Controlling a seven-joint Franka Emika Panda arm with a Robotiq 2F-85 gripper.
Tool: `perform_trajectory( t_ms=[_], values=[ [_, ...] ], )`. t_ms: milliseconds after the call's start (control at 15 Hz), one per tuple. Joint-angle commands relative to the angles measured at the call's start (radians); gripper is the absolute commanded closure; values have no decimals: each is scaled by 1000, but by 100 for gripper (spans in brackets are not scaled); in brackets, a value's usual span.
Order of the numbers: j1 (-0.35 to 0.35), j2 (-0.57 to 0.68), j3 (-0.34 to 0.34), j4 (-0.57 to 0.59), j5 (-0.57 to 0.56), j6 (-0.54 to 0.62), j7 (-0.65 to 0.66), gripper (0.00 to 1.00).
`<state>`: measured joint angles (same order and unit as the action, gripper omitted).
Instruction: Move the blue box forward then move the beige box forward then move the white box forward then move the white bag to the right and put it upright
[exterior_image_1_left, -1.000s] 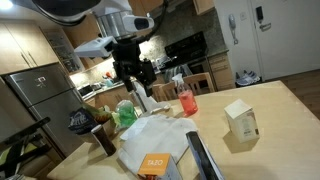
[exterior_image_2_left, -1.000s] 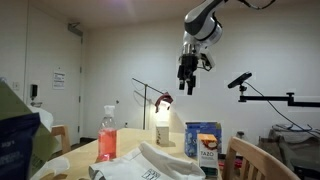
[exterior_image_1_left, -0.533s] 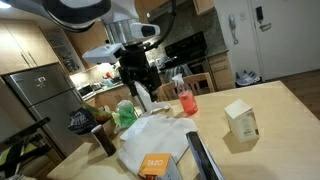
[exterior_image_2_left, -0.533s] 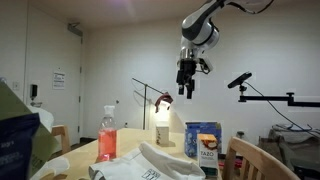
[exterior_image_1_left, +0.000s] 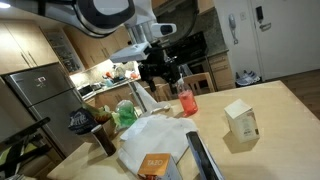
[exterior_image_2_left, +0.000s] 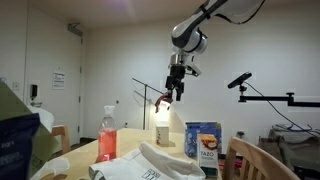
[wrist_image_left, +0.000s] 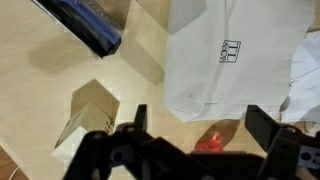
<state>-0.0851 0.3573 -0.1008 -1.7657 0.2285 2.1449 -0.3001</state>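
1. Your fingers (wrist_image_left: 262, 126) stand wide apart with nothing between them, high above the bench (exterior_image_1_left: 280, 105).
2. In the wrist view the white bag (wrist_image_left: 230, 70) lies flat below them, logo (wrist_image_left: 230, 52) up. It spreads crumpled across the bench in both exterior views.
3. You can see the blue box (exterior_image_2_left: 203, 140) upright just beside the bag.
4. Your white box (exterior_image_1_left: 155, 165) sits at the bag's near edge, orange face showing, close to the blue box.
5. Your beige box (exterior_image_1_left: 240, 118) stands alone, well apart from the bag.
6. Beyond the bag stand a red bottle (exterior_image_1_left: 186, 100) and a green bag (exterior_image_1_left: 125, 112).
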Motion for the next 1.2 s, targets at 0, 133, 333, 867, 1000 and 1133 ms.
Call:
perform_trajectory(
  t_ms=[0,133,333,867,1000,1133],
  values=[
    [-27,100,27,111,-36,51,24,0],
    [-32,142,32,135,-49,115,28,0],
    [-75,185,72,139,34,238,21,0],
    [-255,253,264,185,358,223,-110,0],
    [-263,268,265,197,382,190,-119,0],
    [-262,280,249,217,376,116,-84,0]
  ],
)
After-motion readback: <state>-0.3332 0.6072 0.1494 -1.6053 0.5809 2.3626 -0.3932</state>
